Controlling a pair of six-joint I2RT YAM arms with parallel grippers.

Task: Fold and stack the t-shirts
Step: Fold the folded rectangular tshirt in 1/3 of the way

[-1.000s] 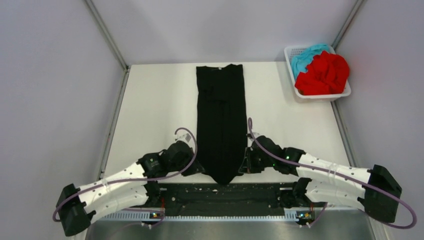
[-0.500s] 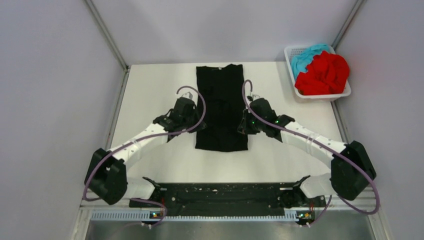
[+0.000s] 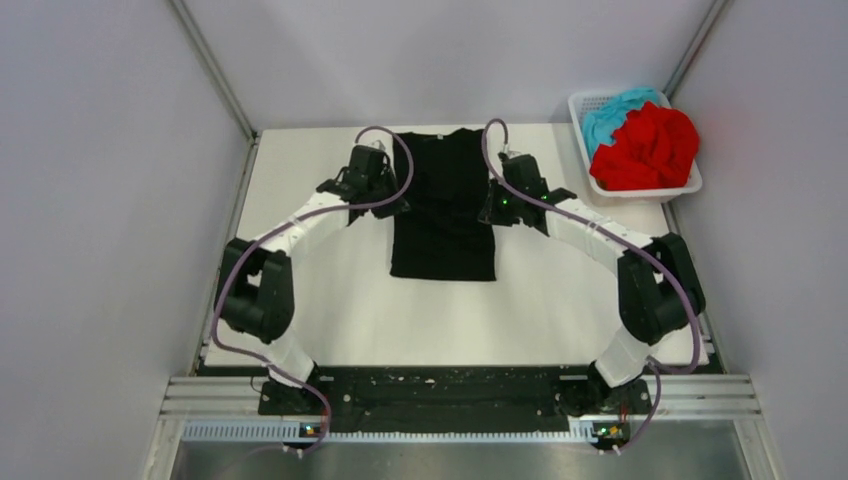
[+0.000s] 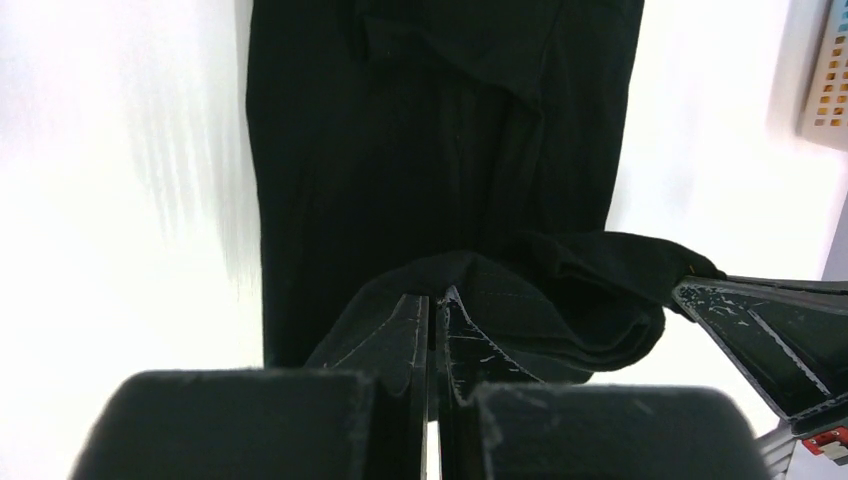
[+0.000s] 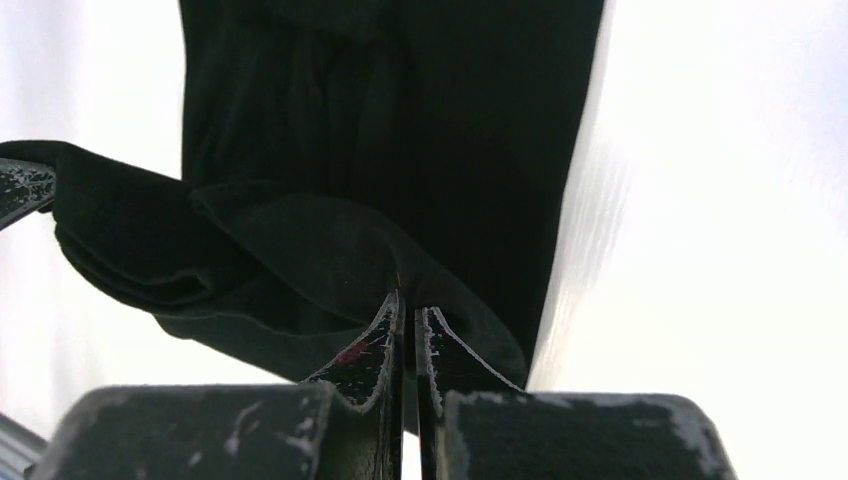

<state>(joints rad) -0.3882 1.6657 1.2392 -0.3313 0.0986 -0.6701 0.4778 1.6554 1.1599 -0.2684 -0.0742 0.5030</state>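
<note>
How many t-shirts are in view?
3. The black t-shirt lies centre, far side; red t-shirt and teal t-shirt heaped in the white basket, far right. More could be hidden underneath.

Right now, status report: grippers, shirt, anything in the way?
Left gripper, right gripper: both shut on black t-shirt hem, doubled over. Red t-shirt, teal t-shirt in basket. Nothing in the way.

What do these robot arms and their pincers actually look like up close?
The left arm and right arm each have white tubular links between bulky black joints, with a thin purple cable looping alongside. The left gripper and right gripper have flat black fingers tapering to thin tips, scuffed with whitish scratches.
</note>
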